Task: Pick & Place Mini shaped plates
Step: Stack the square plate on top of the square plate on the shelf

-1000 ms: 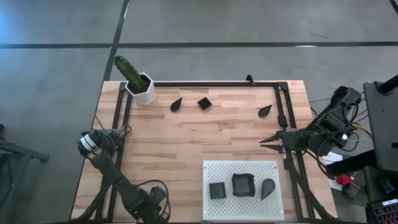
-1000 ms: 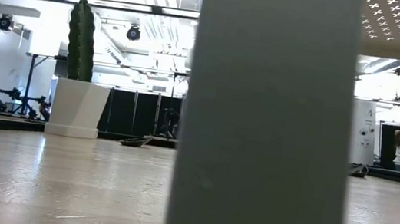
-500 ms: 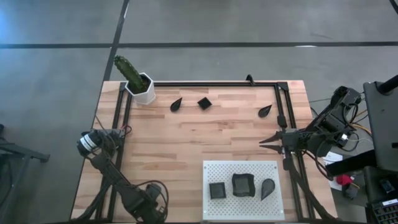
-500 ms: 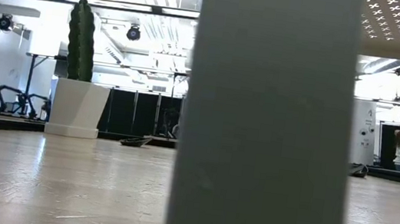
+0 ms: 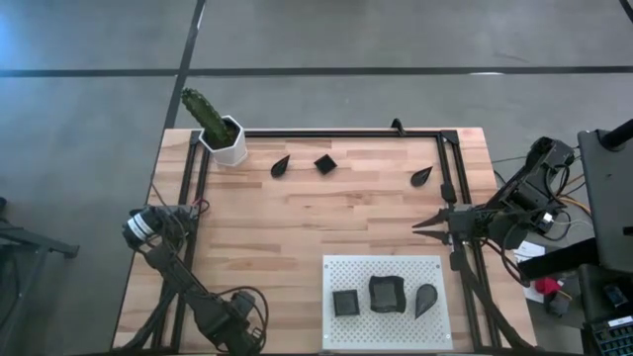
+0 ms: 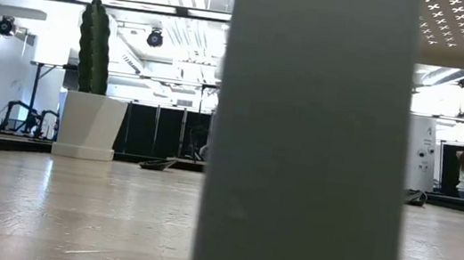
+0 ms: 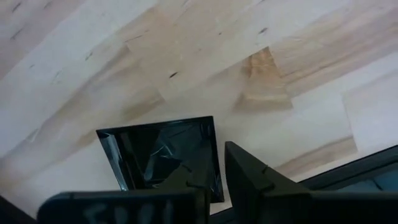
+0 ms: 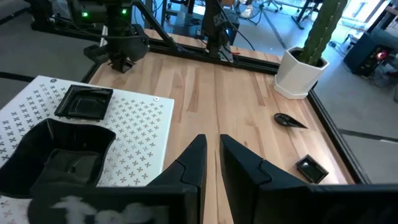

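A: Mini shaped plates: small, black, glossy; three on the white perforated board, three near the table's far edge.
B: Left gripper is empty above a square plate; right gripper fingers nearly together, empty.

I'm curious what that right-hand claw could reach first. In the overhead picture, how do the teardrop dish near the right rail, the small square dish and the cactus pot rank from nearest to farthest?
From the right gripper:
1. Teardrop dish, near the right rail.
2. Small square dish, far-edge middle.
3. Cactus pot, far left corner.

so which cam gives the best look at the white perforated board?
High view: the whole white perforated board shows, carrying three dark plates. Right wrist view shows part of it, cut off at the frame edge. Low view has an out-of-focus slab blocking the middle. Left wrist view misses it.
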Action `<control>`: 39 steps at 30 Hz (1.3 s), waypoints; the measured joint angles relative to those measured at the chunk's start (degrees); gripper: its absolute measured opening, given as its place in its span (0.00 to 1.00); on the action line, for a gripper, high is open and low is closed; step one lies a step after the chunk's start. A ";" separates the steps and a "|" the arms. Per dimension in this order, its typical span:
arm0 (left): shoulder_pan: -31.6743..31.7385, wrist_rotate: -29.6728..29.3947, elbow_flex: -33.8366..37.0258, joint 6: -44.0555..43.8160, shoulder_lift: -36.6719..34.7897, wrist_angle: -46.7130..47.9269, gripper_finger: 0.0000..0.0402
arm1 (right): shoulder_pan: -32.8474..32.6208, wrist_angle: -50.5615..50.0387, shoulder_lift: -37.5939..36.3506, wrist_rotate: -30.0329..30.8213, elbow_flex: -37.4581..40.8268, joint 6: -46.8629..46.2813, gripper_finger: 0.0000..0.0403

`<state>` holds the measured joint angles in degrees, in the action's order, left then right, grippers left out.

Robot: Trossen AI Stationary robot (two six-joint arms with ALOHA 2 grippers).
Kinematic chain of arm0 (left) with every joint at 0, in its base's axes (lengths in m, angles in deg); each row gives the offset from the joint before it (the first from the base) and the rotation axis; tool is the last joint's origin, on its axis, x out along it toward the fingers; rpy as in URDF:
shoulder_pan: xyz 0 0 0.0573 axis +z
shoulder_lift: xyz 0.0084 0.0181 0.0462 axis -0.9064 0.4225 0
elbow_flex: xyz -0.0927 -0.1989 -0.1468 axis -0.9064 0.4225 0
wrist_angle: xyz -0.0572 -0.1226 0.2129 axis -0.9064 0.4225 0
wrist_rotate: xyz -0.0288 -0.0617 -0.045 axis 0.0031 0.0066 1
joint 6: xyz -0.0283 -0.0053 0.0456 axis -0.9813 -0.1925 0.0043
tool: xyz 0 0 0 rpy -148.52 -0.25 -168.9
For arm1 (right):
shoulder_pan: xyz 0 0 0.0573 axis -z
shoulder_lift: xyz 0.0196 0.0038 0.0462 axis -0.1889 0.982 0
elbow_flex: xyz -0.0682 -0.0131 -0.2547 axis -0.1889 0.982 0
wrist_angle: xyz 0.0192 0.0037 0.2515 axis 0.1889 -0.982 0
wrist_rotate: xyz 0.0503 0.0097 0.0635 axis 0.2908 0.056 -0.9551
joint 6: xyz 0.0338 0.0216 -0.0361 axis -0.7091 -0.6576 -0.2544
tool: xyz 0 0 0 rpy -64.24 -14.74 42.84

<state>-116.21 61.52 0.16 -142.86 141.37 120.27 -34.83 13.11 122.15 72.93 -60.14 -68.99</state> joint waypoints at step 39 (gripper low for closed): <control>0.17 0.52 0.30 2.77 0.42 1.56 0.00 | -0.01 0.18 0.00 -0.07 0.00 0.91 0.11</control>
<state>-116.03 62.04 0.46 -140.10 141.78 121.83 -34.84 13.30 122.15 72.87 -60.14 -68.08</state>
